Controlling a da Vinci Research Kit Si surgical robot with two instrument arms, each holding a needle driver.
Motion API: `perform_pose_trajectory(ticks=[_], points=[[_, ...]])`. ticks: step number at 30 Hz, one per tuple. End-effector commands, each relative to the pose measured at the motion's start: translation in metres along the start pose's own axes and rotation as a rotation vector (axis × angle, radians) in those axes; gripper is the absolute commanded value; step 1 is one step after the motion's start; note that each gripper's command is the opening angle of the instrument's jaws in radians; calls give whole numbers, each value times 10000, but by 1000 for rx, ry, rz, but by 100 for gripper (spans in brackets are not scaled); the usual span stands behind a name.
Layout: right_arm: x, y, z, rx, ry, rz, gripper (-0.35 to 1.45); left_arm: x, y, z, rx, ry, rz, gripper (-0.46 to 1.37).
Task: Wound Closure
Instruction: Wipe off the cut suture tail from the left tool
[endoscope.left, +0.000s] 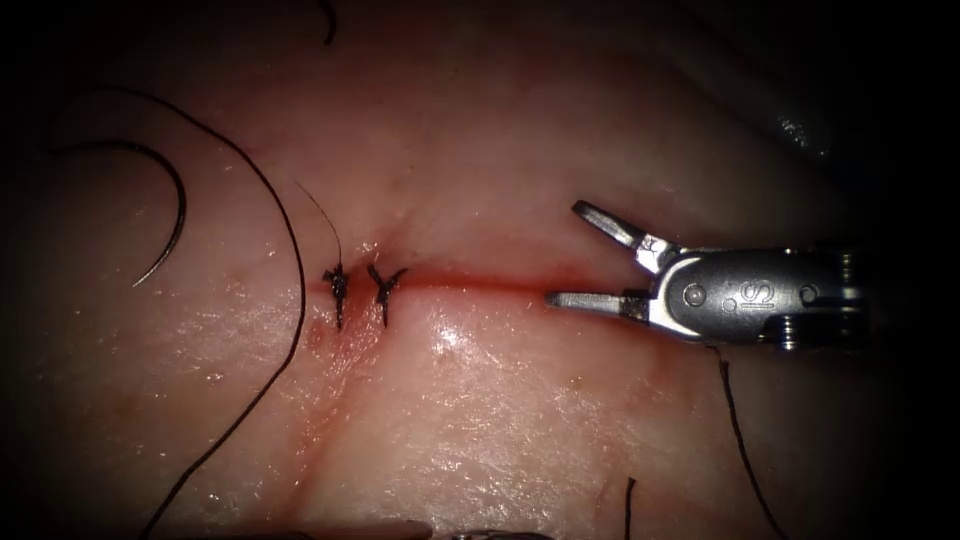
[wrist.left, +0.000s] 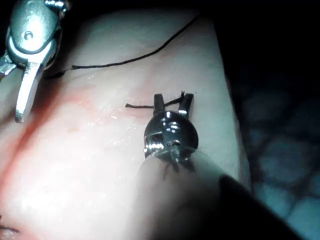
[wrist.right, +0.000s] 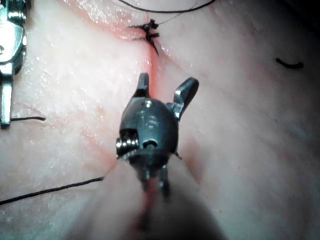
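The tissue (endoscope.left: 480, 420) carries a red cut (endoscope.left: 480, 282) running sideways, with two tied stitches (endoscope.left: 360, 285) at its left end. The curved needle (endoscope.left: 180, 215) lies free on the tissue, far left of the cut, held by neither tool and not in the tissue. A long dark thread (endoscope.left: 298, 300) sweeps past the stitches. My right tool (endoscope.left: 564, 252) hovers over the cut's right end with jaws open and holding nothing; its wrist view shows the same tool (wrist.right: 168, 80) above the red line. My left tool (wrist.left: 173, 97) is open, holding nothing, with a short thread piece (wrist.left: 137, 106) lying at its tips.
Loose thread ends lie on the tissue below the right tool (endoscope.left: 740, 440) and near the front edge (endoscope.left: 629, 505). Red fluid (endoscope.left: 330, 340) stains the tissue around the stitches. The tissue's dark edge (wrist.left: 235, 150) drops away close beside the left tool.
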Motion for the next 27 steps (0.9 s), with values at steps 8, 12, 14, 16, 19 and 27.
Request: perform_pose_trajectory(ticks=[8,12,14,16,19,27], points=[[-1,0,0,2,2,0,133,-9,-4,-49,72,-106,-8,33],[-1,0,1,1,2,0,134,-12,-6,-70,83,-121,11,30],[-2,0,1,1,2,0,133,-13,-9,-81,88,-127,8,28],[-2,0,2,0,1,0,133,-15,-14,-92,93,-133,10,25],[-2,-2,4,-2,1,0,134,-15,-20,-105,107,-144,5,33],[-8,-6,12,-4,-9,25,137,-3,-32,-133,113,-153,-4,72]])
